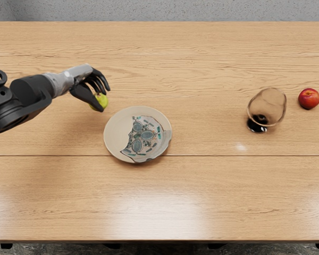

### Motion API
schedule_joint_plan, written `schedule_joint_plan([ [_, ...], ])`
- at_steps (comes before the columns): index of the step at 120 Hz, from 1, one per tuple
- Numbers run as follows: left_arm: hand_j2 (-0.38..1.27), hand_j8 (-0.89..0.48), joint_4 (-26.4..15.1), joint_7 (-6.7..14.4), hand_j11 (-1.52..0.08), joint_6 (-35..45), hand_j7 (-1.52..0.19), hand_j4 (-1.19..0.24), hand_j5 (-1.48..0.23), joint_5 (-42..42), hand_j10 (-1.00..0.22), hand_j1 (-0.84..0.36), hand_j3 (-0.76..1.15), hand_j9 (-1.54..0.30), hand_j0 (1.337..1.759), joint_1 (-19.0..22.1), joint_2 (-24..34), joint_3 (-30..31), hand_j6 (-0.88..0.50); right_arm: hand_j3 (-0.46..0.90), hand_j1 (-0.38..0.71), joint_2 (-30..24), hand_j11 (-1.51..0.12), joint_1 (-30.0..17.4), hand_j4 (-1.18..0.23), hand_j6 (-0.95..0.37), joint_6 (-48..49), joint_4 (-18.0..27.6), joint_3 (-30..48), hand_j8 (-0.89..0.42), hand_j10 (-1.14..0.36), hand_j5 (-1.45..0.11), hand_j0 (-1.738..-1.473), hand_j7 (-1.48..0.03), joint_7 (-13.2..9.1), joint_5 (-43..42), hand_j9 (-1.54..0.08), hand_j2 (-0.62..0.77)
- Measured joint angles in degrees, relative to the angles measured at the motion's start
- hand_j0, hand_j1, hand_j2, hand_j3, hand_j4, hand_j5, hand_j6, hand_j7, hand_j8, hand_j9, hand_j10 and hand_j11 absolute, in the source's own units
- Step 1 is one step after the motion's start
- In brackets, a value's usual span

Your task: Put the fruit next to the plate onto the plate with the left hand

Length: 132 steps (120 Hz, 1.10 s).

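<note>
A small yellow-green fruit (102,100) lies just up and left of a round plate (117,142) with a blue-green pattern at its middle. My left hand (95,91) comes in from the picture's left edge and sits over the fruit, black fingers curled around its top and left side. Most of the fruit is hidden by the fingers, and I cannot tell whether it is off the table. The plate holds nothing.
A wine glass (266,109) stands upright at the right of the wooden table (202,186). A red apple (309,98) sits just to its right, near the table's right edge.
</note>
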Motion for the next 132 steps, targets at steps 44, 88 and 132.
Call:
schedule_joint_plan([
  [44,0.50,-0.48,0.0,0.0,-0.93,0.0,-0.95,-0.70,-0.95,-0.5,-0.59,-0.36,0.00,-0.93,1.657,-2.3,-5.2,0.5,-0.63,0.00,-0.35,0.0,0.00,0.0,0.00,0.00,0.0,0.0,0.0,0.00,0.00,0.00,-1.658,0.00,0.0,0.0,0.00,0.00],
  [88,0.50,-0.45,-0.1,0.0,-0.93,-1.4,-0.95,-0.70,-0.95,-1.4,-0.56,-0.38,0.00,-0.94,1.657,-3.5,-9.9,1.6,-0.64,0.00,-0.35,0.0,0.00,0.0,0.00,0.00,0.0,0.0,0.0,0.00,0.00,0.00,-1.658,0.00,0.0,0.0,0.00,0.00],
  [132,0.45,-0.50,-0.1,-0.1,-0.93,-1.4,-0.94,-0.70,-0.94,-1.5,-0.60,-0.40,0.00,-0.93,1.657,0.8,-9.9,2.6,-0.66,0.00,-0.35,0.0,0.00,0.0,0.00,0.00,0.0,0.0,0.0,0.00,0.00,0.00,-1.658,0.00,0.0,0.0,0.00,0.00],
])
